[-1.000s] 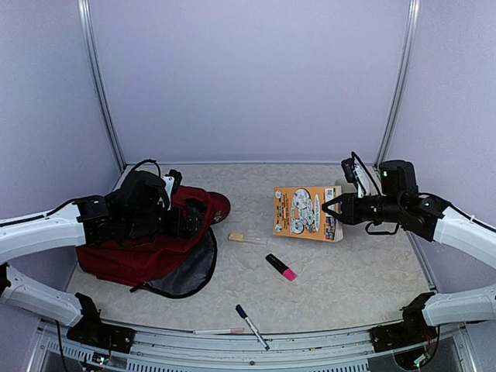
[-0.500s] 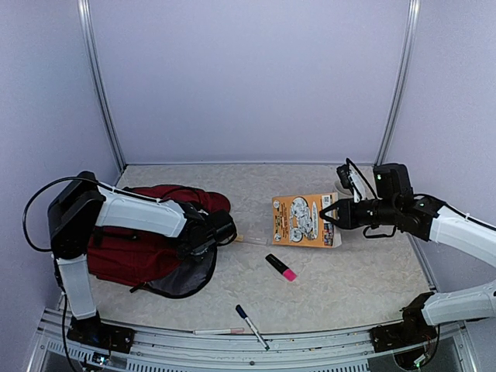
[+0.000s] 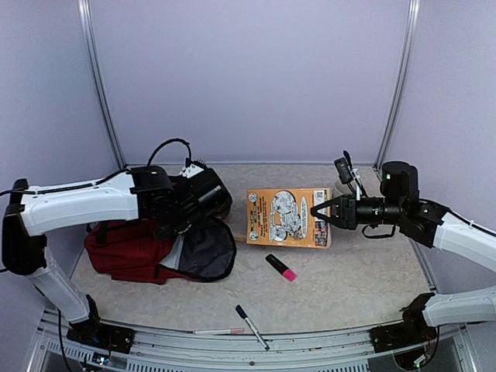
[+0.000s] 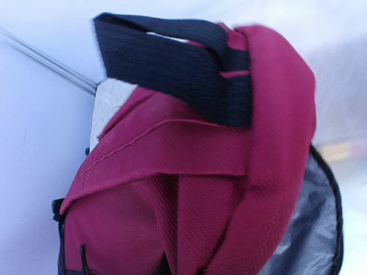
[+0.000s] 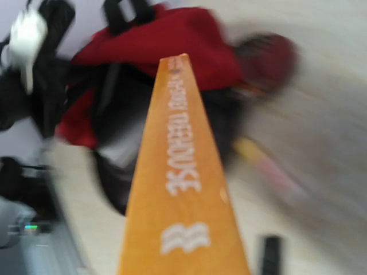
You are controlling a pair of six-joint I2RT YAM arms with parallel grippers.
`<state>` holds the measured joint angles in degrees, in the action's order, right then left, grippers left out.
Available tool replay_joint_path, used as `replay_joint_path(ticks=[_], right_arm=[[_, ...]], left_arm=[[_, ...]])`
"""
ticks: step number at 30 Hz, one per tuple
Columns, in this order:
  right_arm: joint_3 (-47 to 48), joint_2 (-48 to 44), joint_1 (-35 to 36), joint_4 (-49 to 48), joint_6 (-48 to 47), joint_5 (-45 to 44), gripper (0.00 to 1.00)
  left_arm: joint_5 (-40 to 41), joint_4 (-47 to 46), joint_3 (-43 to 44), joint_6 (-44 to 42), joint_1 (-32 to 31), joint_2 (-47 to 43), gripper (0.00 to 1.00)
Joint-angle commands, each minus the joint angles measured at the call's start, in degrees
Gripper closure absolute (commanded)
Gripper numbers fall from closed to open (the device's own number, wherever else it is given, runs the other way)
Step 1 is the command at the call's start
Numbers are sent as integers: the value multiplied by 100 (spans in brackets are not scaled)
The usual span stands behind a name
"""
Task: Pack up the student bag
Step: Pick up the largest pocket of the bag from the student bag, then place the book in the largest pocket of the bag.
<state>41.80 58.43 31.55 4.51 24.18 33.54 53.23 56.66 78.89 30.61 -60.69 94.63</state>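
Leftward the orange book [image 3: 283, 217] has travelled since a second ago, tipped up off the table [image 3: 349, 287] toward the bag. Over the same second the left arm has reached across the bag's top, and its jaws have gone from wide apart to together.

At the left lies the student bag [image 3: 128, 248], a dark red backpack of coarse woven cloth, slumped on the pale marbled table with its mouth facing right. The left wrist view fills with that ribbed red weave [image 4: 189, 189], a broad black webbing handle [image 4: 183, 63] looped over the top, and smooth grey lining [image 4: 309, 229] with a black edge at the lower right. A rounded dark flap [image 3: 205, 252] hangs open at the bag's right end; what sits inside cannot be made out. The left gripper [image 3: 208, 208] sits at the bag's upper right edge, jaws together. Whether cloth is pinched between them I cannot tell.

Just right of the flap stands the book, flat and rectangular, its glossy cover printed with a grey drawing. The right wrist view shows its narrow spine [image 5: 183, 189] with white lettering, blurred. The right gripper [image 3: 319, 213] is clamped on its right edge.

Below the book lie a stubby black highlighter with a pink cap [image 3: 281, 267] and, nearer the front rail, a slim blue-capped pen [image 3: 251, 325].
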Motion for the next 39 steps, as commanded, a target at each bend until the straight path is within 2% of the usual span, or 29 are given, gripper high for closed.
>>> replay_joint_path(ticks=[1,3,7,13,18,22,27,31,34,39], right_arm=[[-29,171,616,-1738,848,752,100],[34,593,1042,-2183,1072,682,100],[490,1753,1631,-2483,1568,251,100],[958,3045,1666,-3630,2604,193,100],[1695,4006,1662,-4180,3227,-36,100],[2334,4831,1670,-5018,4050,56,100],[3053,5659,1783,-5225,4633,-267,100],[3305,6127,1958,-5431,5024,-823,100],[3263,6292,2007,-5954,5399,-954,100],[2821,5774,1993,-5690,5057,-1409,100]], left_arm=[[170,-136,264,25,-174,-855,100],[28,-284,217,-8,-212,-1115,100],[-387,-752,20,-175,-296,-1554,100],[-876,-1446,-320,-400,-489,-2037,100],[-1257,-1931,-634,-539,-525,-2341,100],[-1303,-2022,-696,-616,-531,-2392,100],[-1348,-2167,-749,-657,-529,-2426,100],[-1517,-2431,-815,-770,-510,-2466,100],[-1462,-2351,-754,-758,-464,-2450,100],[-1398,-1981,-893,-472,-113,-2594,100]])
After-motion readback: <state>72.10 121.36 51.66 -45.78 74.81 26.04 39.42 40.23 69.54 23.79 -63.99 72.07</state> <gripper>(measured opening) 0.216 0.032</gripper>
